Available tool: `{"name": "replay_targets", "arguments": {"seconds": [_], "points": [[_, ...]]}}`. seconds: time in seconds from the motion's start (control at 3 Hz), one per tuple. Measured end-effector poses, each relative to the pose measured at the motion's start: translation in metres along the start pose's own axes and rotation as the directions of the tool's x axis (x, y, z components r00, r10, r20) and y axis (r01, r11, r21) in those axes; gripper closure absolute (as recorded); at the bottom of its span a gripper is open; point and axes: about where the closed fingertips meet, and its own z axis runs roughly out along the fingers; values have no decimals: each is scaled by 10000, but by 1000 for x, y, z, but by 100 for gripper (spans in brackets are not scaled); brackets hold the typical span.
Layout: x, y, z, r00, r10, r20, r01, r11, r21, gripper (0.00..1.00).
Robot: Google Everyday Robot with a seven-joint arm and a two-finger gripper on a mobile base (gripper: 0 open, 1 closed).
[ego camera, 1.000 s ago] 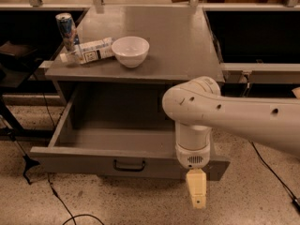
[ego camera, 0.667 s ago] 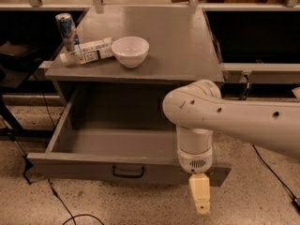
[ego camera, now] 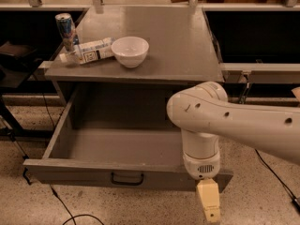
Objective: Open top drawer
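The top drawer (ego camera: pixel 79 171) is a wide grey metal drawer under the grey table top (ego camera: pixel 178 41). It stands pulled far out towards the camera and its deep grey inside is bare. Its small black handle (ego camera: pixel 127 178) sits at the middle of the front. My gripper (ego camera: pixel 209 207) is cream-coloured and points down in front of the right end of the drawer front, well to the right of the handle. The white arm (ego camera: pixel 234 121) hides the drawer's right side.
On the table top stand a white bowl (ego camera: pixel 130 50), a lying white bottle (ego camera: pixel 89 50) and an upright can (ego camera: pixel 65 29). A black stand (ego camera: pixel 14 64) is at the left. A grey counter edge (ego camera: pixel 260 69) is at the right. Cables (ego camera: pixel 61 205) lie on the speckled floor.
The drawer has slid a little further out towards the camera. My gripper and arm have moved towards the camera and slightly to the right.
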Motion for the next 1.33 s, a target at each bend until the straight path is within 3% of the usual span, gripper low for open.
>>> {"name": "replay_targets", "arguments": {"seconds": [0.33, 0.67, 1.0, 1.33], "points": [[9, 3, -23, 9975, 446, 556, -485, 9964, 695, 0], [11, -2, -47, 9872, 908, 1308, -1105, 9821, 1523, 0], [14, -13, -61, 9709, 1362, 1968, -1771, 9619, 2081, 0], [21, -28, -65, 9401, 1911, 2825, -2590, 9389, 2269, 0]]}}
